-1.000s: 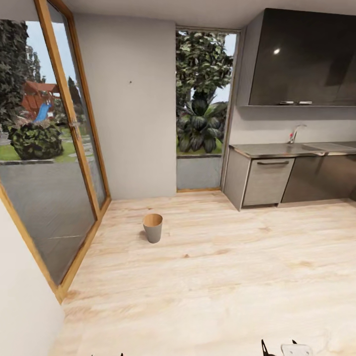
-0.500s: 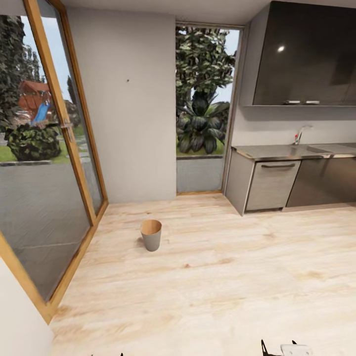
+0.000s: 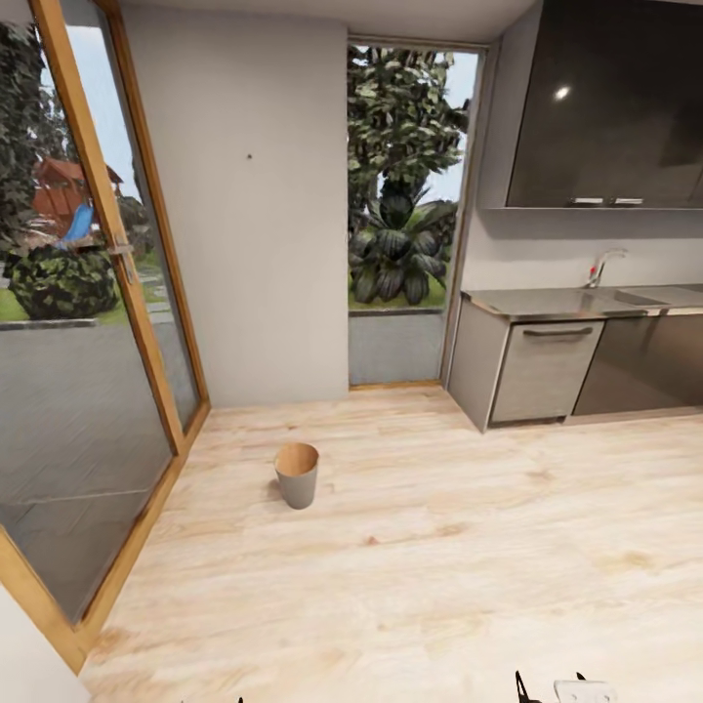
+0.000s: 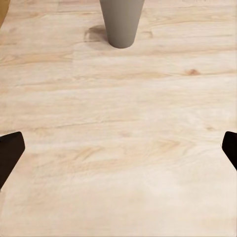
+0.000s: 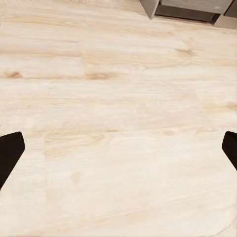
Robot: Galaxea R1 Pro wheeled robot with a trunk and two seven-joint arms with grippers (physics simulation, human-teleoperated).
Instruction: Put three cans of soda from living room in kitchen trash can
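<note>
Your small round grey bin [image 3: 297, 475] stands alone on the pale wood floor [image 3: 439, 547], easy to reach. Both your left claw [image 4: 118, 153] and right claw [image 5: 118, 153] are wide apart and hold nothing.

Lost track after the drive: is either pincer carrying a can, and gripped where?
Nothing is held. The left pincer and right pincer are both open, with bare floor between their fingers.

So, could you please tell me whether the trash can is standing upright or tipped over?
Upright: the trash can stands on its narrow base on the plank floor, open orange-brown mouth facing up.
</note>
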